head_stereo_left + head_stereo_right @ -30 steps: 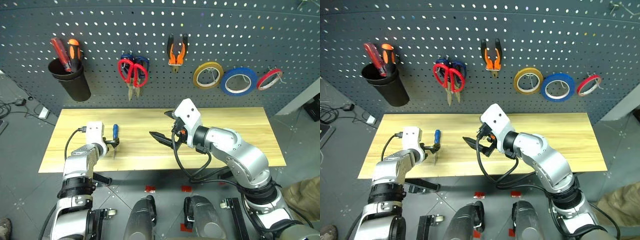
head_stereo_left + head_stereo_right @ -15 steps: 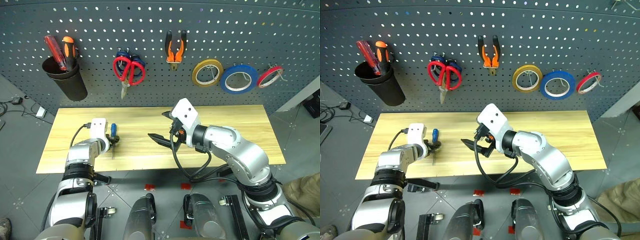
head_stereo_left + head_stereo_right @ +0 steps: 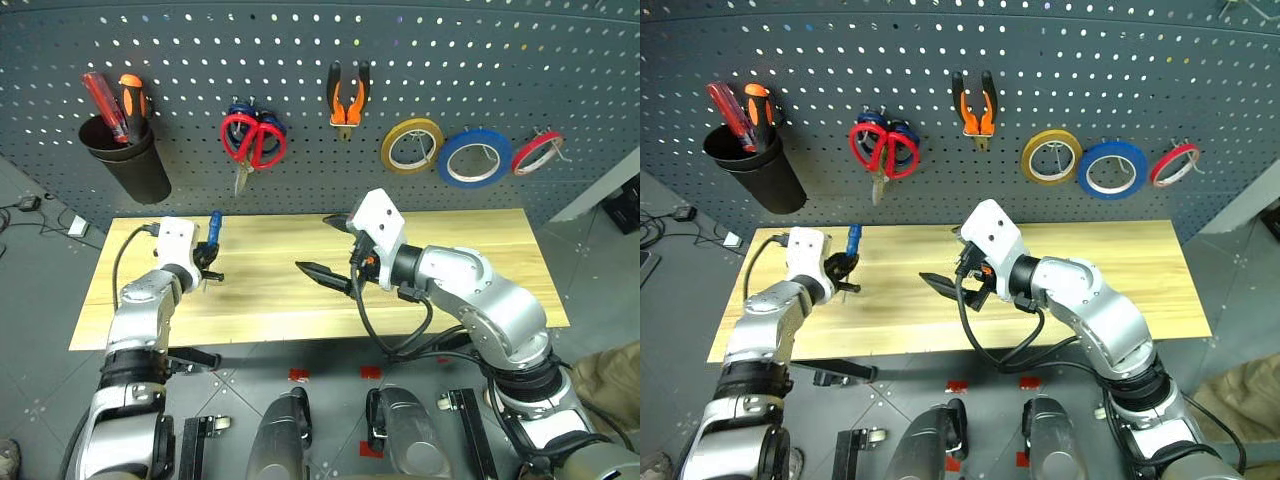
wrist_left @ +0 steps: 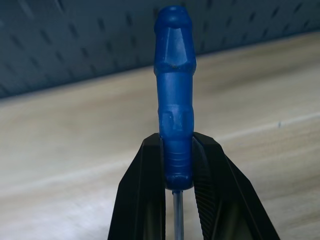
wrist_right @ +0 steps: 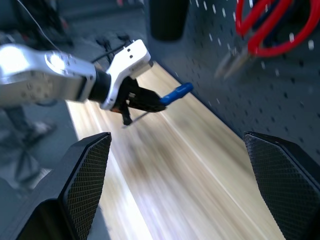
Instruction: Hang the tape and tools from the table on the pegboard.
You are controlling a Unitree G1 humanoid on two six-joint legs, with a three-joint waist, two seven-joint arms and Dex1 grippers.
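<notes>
Pegboard (image 3: 300, 60), one, dark grey, behind the desk (image 3: 500, 250), one, light wood planks.

Hanging on the pegboard:
- Tape rolls, three in a row: yellow roll (image 3: 412, 146), blue tape (image 3: 475, 157), thin red roll (image 3: 537, 153). The blue tape hangs between the other two.
- Pliers (image 3: 346, 98), one, orange-and-black handles, jaws down.
- Scissors, two pairs on the same spot: red-handled scissors (image 3: 247, 140) in front, blue-handled scissors (image 3: 272, 124) mostly hidden behind them.
- Black cup (image 3: 128, 160), one, holding two screwdrivers: red screwdriver (image 3: 103, 93) and orange screwdriver (image 3: 134, 95), handles up.

Held:
- Blue-handled screwdriver (image 4: 175, 110), one. Left gripper (image 3: 207, 266) fingers (image 4: 145, 200) are clamped on the lower end of the handle, one on each side; the handle rises tilted toward the pegboard, the thin metal shaft runs down between the fingers. It is clear of the desk, over its left part.

Free:
- Right gripper (image 3: 330, 248), one, over the middle of the desk, fingers (image 5: 85, 175) spread wide with nothing between them, pointing toward the left gripper.
</notes>
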